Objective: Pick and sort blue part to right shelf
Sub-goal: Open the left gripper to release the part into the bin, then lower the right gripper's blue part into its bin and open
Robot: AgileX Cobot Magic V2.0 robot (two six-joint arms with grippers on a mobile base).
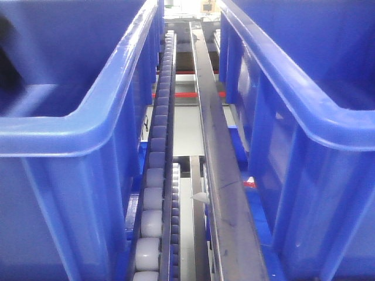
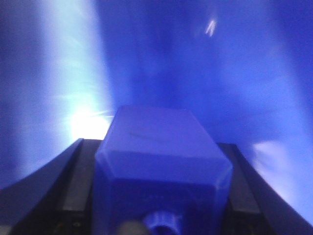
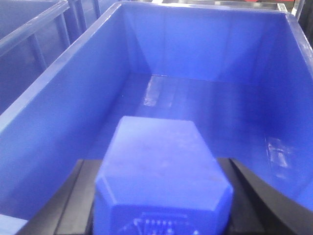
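Blue part, right wrist view: the right blue part (image 3: 161, 171) is a solid-blue block with bevelled corners. It fills the bottom of the picture, and its near end face bears a faint raised pattern too small to read.
Right gripper (image 3: 156, 161): clamped on that block, with dark fingers (image 3: 78, 196) pressed to both flanks.
Blue part, left wrist view: the left blue part (image 2: 161, 161) has the same blocky shape. A short round knob on its near end points back at the camera.
Left gripper (image 2: 156, 147): clenched on its block in the same way, dark fingers (image 2: 73, 181) on either side.
Long axis: in both views the block runs straight out from between the fingers, in line with them.
Key relation: the right blue part hangs above the open mouth of a blue tub (image 3: 63, 98). The tub's bare floor lies below and ahead of it, and its walls stand apart from the block on every side.
Left surroundings: only blurred blue with a bright glare, so whether that block is inside a tub cannot be told.
Nearer arm, as a judgement: the right one, since its block is already over a bin and needs only lowering and letting go.
Right shelf, front view: a left tub (image 1: 88, 117) and a right tub (image 1: 281, 88), and between them a white roller track (image 1: 153, 193) beside a steel rail (image 1: 220, 175), both running away from the camera.
Match between views: I cannot tell which of those two tubs is the one under the right gripper.
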